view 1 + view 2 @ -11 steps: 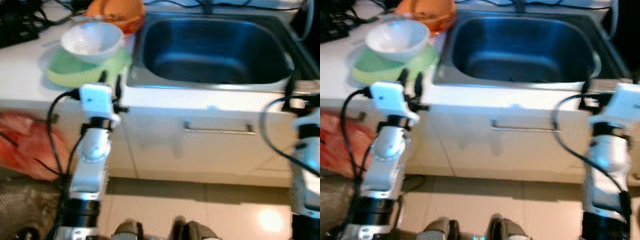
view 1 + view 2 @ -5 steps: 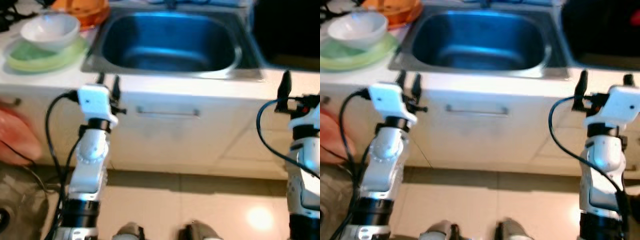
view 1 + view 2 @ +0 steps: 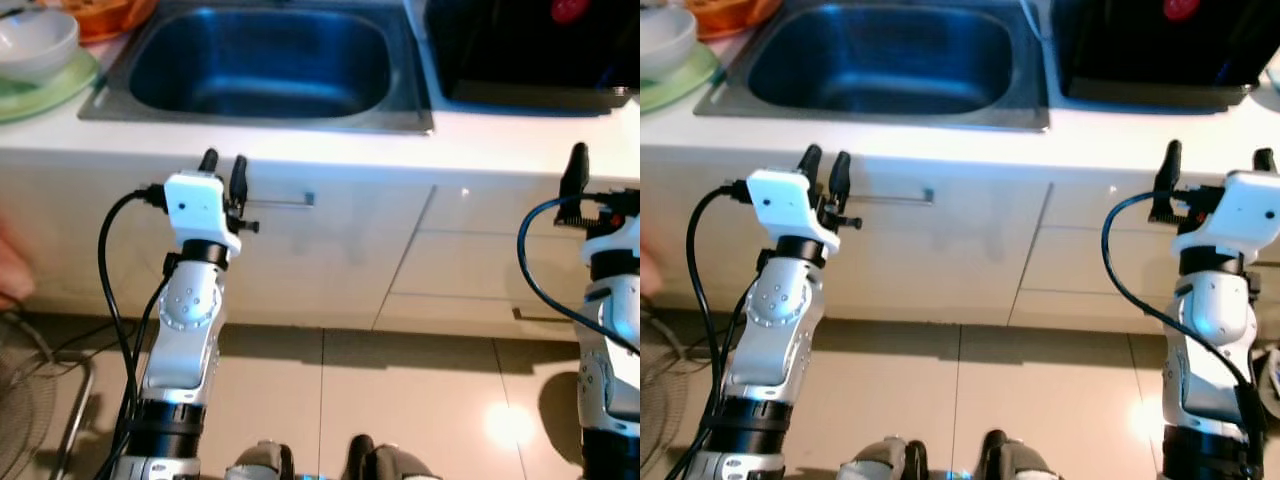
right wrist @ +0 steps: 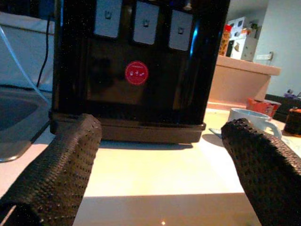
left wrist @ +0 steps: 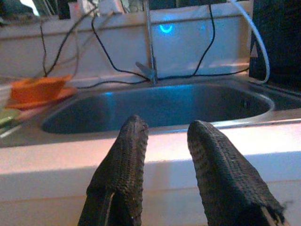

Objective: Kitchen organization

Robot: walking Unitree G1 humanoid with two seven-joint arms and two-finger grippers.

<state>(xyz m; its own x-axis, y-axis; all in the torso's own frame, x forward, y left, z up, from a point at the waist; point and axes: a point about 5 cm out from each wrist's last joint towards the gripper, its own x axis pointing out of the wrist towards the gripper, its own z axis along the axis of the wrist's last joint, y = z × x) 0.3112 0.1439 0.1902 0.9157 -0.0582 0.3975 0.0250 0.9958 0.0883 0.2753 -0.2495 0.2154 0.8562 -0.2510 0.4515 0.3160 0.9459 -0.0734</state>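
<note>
A white kitchen surface (image 3: pixel 300 135) runs across the view, with a steel sink (image 3: pixel 260 65) set into it, long axis along the surface edge. A white bowl (image 3: pixel 35 40) on a green plate (image 3: pixel 60 85) sits at the far left, a black appliance (image 3: pixel 1150 45) at the right. The left hand (image 3: pixel 223 163) and the right hand (image 3: pixel 1210 158) hover before the edge, both released and empty. This looks like the approach step; next, I think, the robot must choose an item and reach over.

Steel-blue sink (image 3: pixel 260 60), black appliance (image 4: pixel 136 70) w/ red dot, orange bowl (image 5: pixel 37 87), green plate (image 3: pixel 45 90)
</note>
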